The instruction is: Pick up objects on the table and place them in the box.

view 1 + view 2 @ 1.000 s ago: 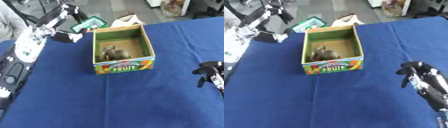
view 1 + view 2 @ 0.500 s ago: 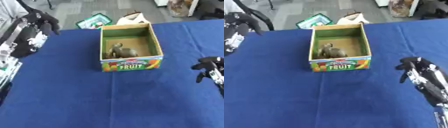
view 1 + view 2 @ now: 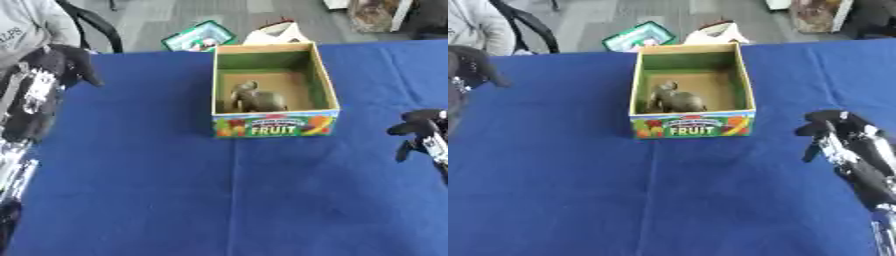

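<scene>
Inside green-lined cardboard FRUIT box (image 3: 272,125) on blue tabletop (image 3: 219,200), brown lumpy object (image 3: 254,100); right hand (image 3: 837,131) fingers curled, empty; left hand (image 3: 61,62) fingers indiscernible.

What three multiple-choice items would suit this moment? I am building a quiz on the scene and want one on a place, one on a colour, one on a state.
1. Where is the brown object?
A. inside the box
B. on the cloth right of the box
C. in the right hand

2. What colour is the table cover?
A. red
B. blue
C. white

3. What does the right hand hold?
A. the box
B. a bag
C. nothing

Key: 1 A, it lies on the box floor; 2 B, blue cloth surrounds the box; 3 C, its curled fingers enclose nothing.
</scene>
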You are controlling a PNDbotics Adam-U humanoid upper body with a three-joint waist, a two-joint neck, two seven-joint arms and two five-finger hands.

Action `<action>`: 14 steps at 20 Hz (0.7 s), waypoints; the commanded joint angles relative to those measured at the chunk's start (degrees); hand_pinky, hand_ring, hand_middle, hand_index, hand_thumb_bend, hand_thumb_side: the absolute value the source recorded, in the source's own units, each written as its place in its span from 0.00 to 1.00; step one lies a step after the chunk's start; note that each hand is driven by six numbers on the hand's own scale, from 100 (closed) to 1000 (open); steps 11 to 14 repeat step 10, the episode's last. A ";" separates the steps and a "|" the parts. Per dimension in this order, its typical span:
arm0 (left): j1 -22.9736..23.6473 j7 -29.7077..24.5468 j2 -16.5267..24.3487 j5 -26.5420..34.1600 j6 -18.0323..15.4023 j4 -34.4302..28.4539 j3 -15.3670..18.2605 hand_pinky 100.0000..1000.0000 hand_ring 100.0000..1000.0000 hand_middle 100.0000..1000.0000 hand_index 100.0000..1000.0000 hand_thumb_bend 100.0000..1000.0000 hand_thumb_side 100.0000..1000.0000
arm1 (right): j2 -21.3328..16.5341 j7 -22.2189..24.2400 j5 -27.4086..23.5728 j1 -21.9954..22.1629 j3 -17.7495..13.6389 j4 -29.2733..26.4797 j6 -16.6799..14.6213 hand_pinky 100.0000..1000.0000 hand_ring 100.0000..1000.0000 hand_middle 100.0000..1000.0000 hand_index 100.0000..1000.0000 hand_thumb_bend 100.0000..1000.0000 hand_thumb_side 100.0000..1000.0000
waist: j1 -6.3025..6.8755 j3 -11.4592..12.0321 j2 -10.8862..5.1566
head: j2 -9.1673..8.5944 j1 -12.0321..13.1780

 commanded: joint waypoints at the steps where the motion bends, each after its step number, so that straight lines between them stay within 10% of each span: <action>1: 0.73 -0.61 -2.24 -1.23 1.56 -0.83 0.77 0.53 0.45 0.47 0.65 0.00 0.71 | -0.39 -0.23 0.18 -0.69 -0.39 -1.22 -0.09 0.30 0.62 0.45 0.66 0.00 0.39 | -0.09 0.11 -0.49 | 0.59 0.11; 14: 1.33 -2.33 -7.07 -3.55 3.27 0.67 0.85 0.54 0.46 0.47 0.66 0.00 0.75 | -0.38 -0.37 0.30 -0.81 -0.46 -1.28 -0.28 0.30 0.62 0.45 0.66 0.00 0.38 | -0.39 0.21 -0.08 | 1.91 -1.11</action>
